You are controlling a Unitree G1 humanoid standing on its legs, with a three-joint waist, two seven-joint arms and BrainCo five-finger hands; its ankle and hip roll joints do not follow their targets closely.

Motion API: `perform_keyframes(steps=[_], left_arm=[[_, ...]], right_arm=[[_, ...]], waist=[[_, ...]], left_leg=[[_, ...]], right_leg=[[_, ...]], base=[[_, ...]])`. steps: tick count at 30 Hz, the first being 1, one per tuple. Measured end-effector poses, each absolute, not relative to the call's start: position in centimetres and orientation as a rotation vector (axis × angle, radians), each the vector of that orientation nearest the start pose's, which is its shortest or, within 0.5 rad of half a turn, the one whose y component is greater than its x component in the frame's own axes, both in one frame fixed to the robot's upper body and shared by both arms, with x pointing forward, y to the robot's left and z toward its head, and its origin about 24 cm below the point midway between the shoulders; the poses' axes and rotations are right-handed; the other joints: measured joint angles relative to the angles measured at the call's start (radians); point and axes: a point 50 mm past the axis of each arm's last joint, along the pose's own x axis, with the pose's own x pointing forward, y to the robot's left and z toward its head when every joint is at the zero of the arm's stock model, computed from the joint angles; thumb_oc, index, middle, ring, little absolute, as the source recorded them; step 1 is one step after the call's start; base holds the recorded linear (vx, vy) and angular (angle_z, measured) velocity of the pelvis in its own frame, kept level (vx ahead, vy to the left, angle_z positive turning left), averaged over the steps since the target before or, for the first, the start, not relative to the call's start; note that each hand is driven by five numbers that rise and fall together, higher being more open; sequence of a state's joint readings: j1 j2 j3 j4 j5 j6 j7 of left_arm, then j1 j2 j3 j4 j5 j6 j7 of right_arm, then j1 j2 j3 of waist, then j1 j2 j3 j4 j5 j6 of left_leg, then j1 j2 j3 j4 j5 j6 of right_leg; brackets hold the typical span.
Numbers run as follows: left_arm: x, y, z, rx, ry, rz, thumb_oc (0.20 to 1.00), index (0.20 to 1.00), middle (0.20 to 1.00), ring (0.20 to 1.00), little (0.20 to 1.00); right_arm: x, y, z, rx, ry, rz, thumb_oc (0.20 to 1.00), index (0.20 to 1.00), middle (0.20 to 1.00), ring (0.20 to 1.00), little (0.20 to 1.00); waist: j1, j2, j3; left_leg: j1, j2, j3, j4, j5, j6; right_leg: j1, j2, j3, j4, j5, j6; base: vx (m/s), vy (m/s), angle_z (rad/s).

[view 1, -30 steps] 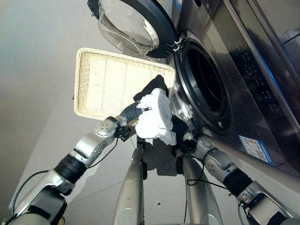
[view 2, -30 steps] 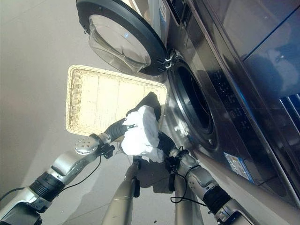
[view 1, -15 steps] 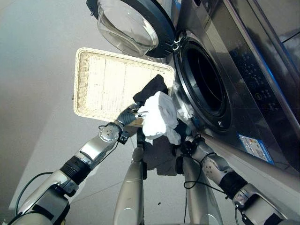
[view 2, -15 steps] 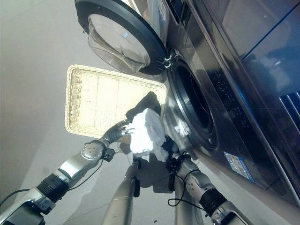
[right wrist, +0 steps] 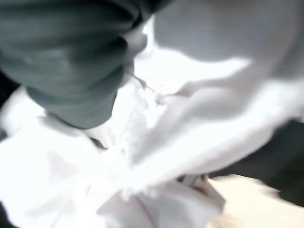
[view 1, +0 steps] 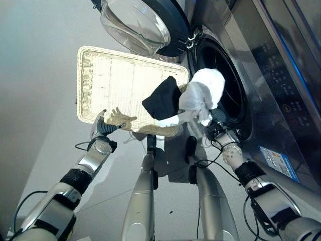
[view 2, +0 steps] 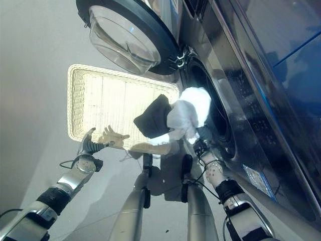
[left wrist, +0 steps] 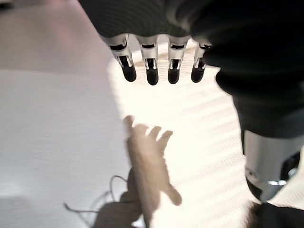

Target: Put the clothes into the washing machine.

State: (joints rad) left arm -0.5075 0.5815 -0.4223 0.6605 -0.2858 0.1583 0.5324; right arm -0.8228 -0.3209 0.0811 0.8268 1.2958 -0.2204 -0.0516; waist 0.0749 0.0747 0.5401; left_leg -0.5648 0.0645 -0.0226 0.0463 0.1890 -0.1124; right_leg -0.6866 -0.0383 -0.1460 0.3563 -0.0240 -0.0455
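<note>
The right hand [view 1: 216, 126] holds a bunched white garment [view 1: 203, 93] against the dark mouth of the washing machine [view 1: 228, 95]; its fingers are buried in the cloth, gripping it. The bundle runs from the hand toward the drum. A black garment [view 1: 161, 100] lies in the wicker basket [view 1: 113, 85] on the grey floor [view 1: 40, 70]. The left hand [view 1: 103, 125] hangs spread over the basket's near rim, holding nothing.

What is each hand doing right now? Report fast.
Left hand: open, empty, by the basket.
Right hand: fingers buried in the white cloth; gripping it.
</note>
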Motion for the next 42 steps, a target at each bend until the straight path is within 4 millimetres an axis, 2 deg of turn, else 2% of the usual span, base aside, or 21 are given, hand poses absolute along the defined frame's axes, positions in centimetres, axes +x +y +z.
perform_keyframes(steps=[1, 2, 6, 8, 10, 13, 15, 17, 19, 21, 22, 23, 24, 26, 29, 31, 32, 34, 37, 39, 42], left_arm=[[32.2, 25.7, 3.4, 0.564, 0.293, 0.431, 1.000, 1.000, 1.000, 1.000, 1.000], [31.5, 25.9, 2.6, 0.561, 0.314, 0.430, 1.000, 1.000, 1.000, 1.000, 1.000], [30.6, 25.0, 1.4, 0.559, 0.305, 0.386, 1.000, 1.000, 1.000, 1.000, 1.000], [30.6, 24.4, 1.6, 0.549, 0.270, 0.361, 1.000, 1.000, 1.000, 1.000, 1.000], [30.8, 23.7, 2.1, 0.545, 0.235, 0.332, 1.000, 1.000, 1.000, 1.000, 1.000], [30.9, 23.1, 3.0, 0.548, 0.188, 0.303, 1.000, 1.000, 1.000, 1.000, 1.000], [30.9, 23.3, 3.3, 0.555, 0.182, 0.304, 1.000, 1.000, 1.000, 1.000, 1.000], [30.8, 23.5, 3.5, 0.576, 0.174, 0.285, 1.000, 1.000, 1.000, 1.000, 1.000], [30.4, 23.9, 3.5, 0.576, 0.181, 0.283, 1.000, 1.000, 1.000, 1.000, 1.000], [29.9, 24.7, 3.5, 0.598, 0.192, 0.289, 1.000, 1.000, 1.000, 1.000, 1.000], [29.9, 24.9, 3.5, 0.603, 0.194, 0.290, 1.000, 1.000, 1.000, 1.000, 1.000], [29.9, 25.1, 3.5, 0.608, 0.198, 0.289, 1.000, 1.000, 1.000, 1.000, 1.000], [29.9, 25.1, 3.5, 0.609, 0.201, 0.285, 1.000, 1.000, 1.000, 1.000, 1.000], [29.9, 25.1, 3.5, 0.609, 0.205, 0.270, 1.000, 1.000, 1.000, 1.000, 1.000], [30.1, 25.2, 3.6, 0.610, 0.214, 0.247, 1.000, 1.000, 1.000, 1.000, 1.000], [30.3, 25.0, 3.8, 0.605, 0.204, 0.236, 1.000, 1.000, 1.000, 1.000, 1.000], [30.3, 25.0, 3.8, 0.608, 0.205, 0.232, 1.000, 1.000, 1.000, 1.000, 1.000], [30.2, 24.9, 3.3, 0.615, 0.224, 0.222, 1.000, 1.000, 1.000, 1.000, 1.000], [29.9, 24.8, 2.6, 0.625, 0.249, 0.214, 1.000, 1.000, 1.000, 1.000, 1.000], [30.0, 24.2, 2.5, 0.609, 0.242, 0.216, 1.000, 1.000, 1.000, 1.000, 1.000], [30.6, 23.2, 3.5, 0.577, 0.172, 0.223, 1.000, 1.000, 1.000, 1.000, 1.000]], right_arm=[[39.7, -21.9, 15.9, 1.066, -0.267, -0.232, 0.200, 0.200, 0.200, 0.200, 0.200], [39.5, -21.9, 16.2, 1.128, -0.308, -0.281, 0.200, 0.200, 0.200, 0.200, 0.200], [39.4, -23.1, 17.5, 1.201, -0.367, -0.456, 0.200, 0.200, 0.200, 0.200, 0.200], [39.0, -24.5, 19.2, 1.289, -0.470, -0.578, 0.200, 0.200, 0.200, 0.200, 0.200], [38.3, -26.3, 20.1, 1.359, -0.567, -0.703, 0.200, 0.200, 0.200, 0.200, 0.200], [36.6, -28.6, 20.9, 1.497, -0.701, -0.934, 0.200, 0.200, 0.200, 0.200, 0.200], [35.9, -29.4, 21.2, 1.537, -0.716, -1.070, 0.200, 0.200, 0.200, 0.200, 0.200], [35.1, -30.9, 22.3, 1.558, -0.678, -1.232, 0.200, 0.200, 0.200, 0.200, 0.200], [34.5, -31.3, 23.3, 1.566, -0.642, -1.335, 0.225, 0.225, 0.225, 0.225, 0.225], [33.9, -31.0, 24.1, 1.520, -0.588, -1.472, 0.605, 0.605, 0.605, 0.605, 0.605], [33.8, -30.9, 24.2, 1.522, -0.561, -1.508, 0.727, 0.727, 0.727, 0.727, 0.727], [33.6, -30.9, 24.1, 1.534, -0.525, -1.551, 1.000, 1.000, 1.000, 1.000, 1.000], [33.6, -31.0, 23.9, 1.529, -0.515, -1.566, 1.000, 1.000, 1.000, 1.000, 1.000], [33.5, -30.9, 23.6, 1.544, -0.512, -1.552, 1.000, 1.000, 1.000, 1.000, 1.000], [34.1, -30.6, 23.0, 1.651, -0.523, -1.374, 1.000, 1.000, 1.000, 1.000, 1.000], [35.2, -30.8, 22.5, 1.805, -0.534, -1.187, 1.000, 1.000, 1.000, 1.000, 1.000], [35.9, -30.8, 22.9, 1.922, -0.568, -1.056, 1.000, 1.000, 1.000, 1.000, 1.000], [36.3, -30.6, 23.5, 2.049, -0.611, -0.935, 1.000, 1.000, 1.000, 1.000, 1.000], [36.2, -30.4, 24.0, 2.027, -0.708, -0.828, 1.000, 1.000, 1.000, 1.000, 1.000], [36.4, -29.6, 24.3, 2.003, -0.772, -0.743, 1.000, 1.000, 1.000, 1.000, 1.000], [36.7, -29.0, 24.5, 1.939, -0.819, -0.673, 1.000, 1.000, 1.000, 1.000, 1.000]], waist=[[0.002, 0.017, 0.000], [0.012, 0.019, 0.000], [0.028, 0.025, 0.000], [0.036, 0.042, 0.003], [0.056, 0.055, 0.003], [0.084, 0.057, 0.001], [0.085, 0.057, 0.002], [0.104, 0.055, 0.003], [0.109, 0.054, 0.003], [0.106, 0.051, 0.005], [0.106, 0.051, 0.005], [0.105, 0.050, 0.006], [0.102, 0.050, 0.006], [0.097, 0.044, 0.010], [0.078, 0.043, 0.010], [0.076, 0.038, 0.007], [0.076, 0.027, 0.008], [0.076, 0.027, 0.008], [0.073, 0.027, 0.008], [0.053, 0.027, 0.008], [0.028, 0.027, 0.008]], left_leg=[[-0.023, -0.003, -0.001, 0.007, 0.001, 0.001], [-0.033, -0.005, -0.001, 0.010, 0.002, 0.003], [-0.056, -0.014, 0.014, 0.021, -0.007, 0.009], [-0.089, -0.028, 0.017, 0.038, -0.008, 0.019], [-0.101, -0.039, 0.019, 0.047, -0.009, 0.025], [-0.122, -0.057, 0.019, 0.053, -0.010, 0.034], [-0.137, -0.065, 0.020, 0.057, -0.007, 0.054], [-0.149, -0.081, 0.039, 0.074, -0.012, 0.083], [-0.151, -0.089, 0.052, 0.086, -0.025, 0.100], [-0.152, -0.105, 0.058, 0.102, -0.038, 0.115], [-0.152, -0.107, 0.063, 0.106, -0.043, 0.118], [-0.152, -0.111, 0.068, 0.117, -0.050, 0.125], [-0.151, -0.114, 0.071, 0.121, -0.052, 0.126], [-0.151, -0.120, 0.072, 0.134, -0.055, 0.128], [-0.148, -0.118, 0.070, 0.154, -0.068, 0.137], [-0.144, -0.116, 0.071, 0.159, -0.080, 0.147], [-0.146, -0.119, 0.074, 0.160, -0.078, 0.149], [-0.148, -0.123, 0.077, 0.158, -0.075, 0.153], [-0.149, -0.122, 0.079, 0.148, -0.076, 0.153], [-0.149, -0.120, 0.077, 0.136, -0.076, 0.153], [-0.148, -0.120, 0.077, 0.131, -0.076, 0.153]], right_leg=[[-0.020, -0.002, 0.003, 0.001, 0.002, 0.001], [-0.031, -0.004, 0.006, 0.005, 0.003, 0.001], [-0.059, -0.007, 0.031, 0.007, 0.016, 0.011], [-0.085, -0.016, 0.037, 0.006, 0.032, 0.023], [-0.093, -0.021, 0.052, -0.001, 0.042, 0.033], [-0.108, -0.035, 0.061, -0.015, 0.058, 0.047], [-0.114, -0.040, 0.064, -0.026, 0.064, 0.056], [-0.118, -0.057, 0.078, -0.032, 0.078, 0.069], [-0.118, -0.070, 0.087, -0.035, 0.077, 0.081], [-0.115, -0.088, 0.092, -0.035, 0.074, 0.092], [-0.113, -0.091, 0.092, -0.035, 0.073, 0.094], [-0.110, -0.096, 0.092, -0.035, 0.074, 0.097], [-0.106, -0.100, 0.092, -0.036, 0.074, 0.099], [-0.097, -0.106, 0.092, -0.041, 0.076, 0.102], [-0.071, -0.106, 0.084, -0.051, 0.078, 0.107], [-0.058, -0.105, 0.080, -0.058, 0.081, 0.113], [-0.057, -0.107, 0.081, -0.066, 0.085, 0.118], [-0.058, -0.110, 0.084, -0.071, 0.089, 0.124], [-0.060, -0.108, 0.086, -0.083, 0.090, 0.125], [-0.061, -0.106, 0.086, -0.093, 0.090, 0.125], [-0.062, -0.107, 0.086, -0.097, 0.090, 0.125]], base=[[0.10, 0.038, 0.02], [0.05, 0.042, 0.00], [0.05, 0.018, -0.10], [0.07, -0.023, 0.00], [0.04, -0.029, -0.02], [0.03, -0.002, 0.00], [0.08, 0.021, 0.05], [0.04, 0.014, -0.05], [0.01, -0.002, -0.09], [0.04, -0.004, -0.03], [0.03, -0.003, -0.03], [0.00, 0.000, 0.00], [0.04, -0.007, -0.01], [0.04, -0.031, 0.01], [0.00, -0.041, 0.08], [-0.02, -0.014, 0.07], [0.00, 0.000, 0.00], [0.00, 0.000, 0.00], [-0.02, 0.034, -0.05], [-0.04, 0.031, -0.03], [0.00, 0.000, 0.00]])
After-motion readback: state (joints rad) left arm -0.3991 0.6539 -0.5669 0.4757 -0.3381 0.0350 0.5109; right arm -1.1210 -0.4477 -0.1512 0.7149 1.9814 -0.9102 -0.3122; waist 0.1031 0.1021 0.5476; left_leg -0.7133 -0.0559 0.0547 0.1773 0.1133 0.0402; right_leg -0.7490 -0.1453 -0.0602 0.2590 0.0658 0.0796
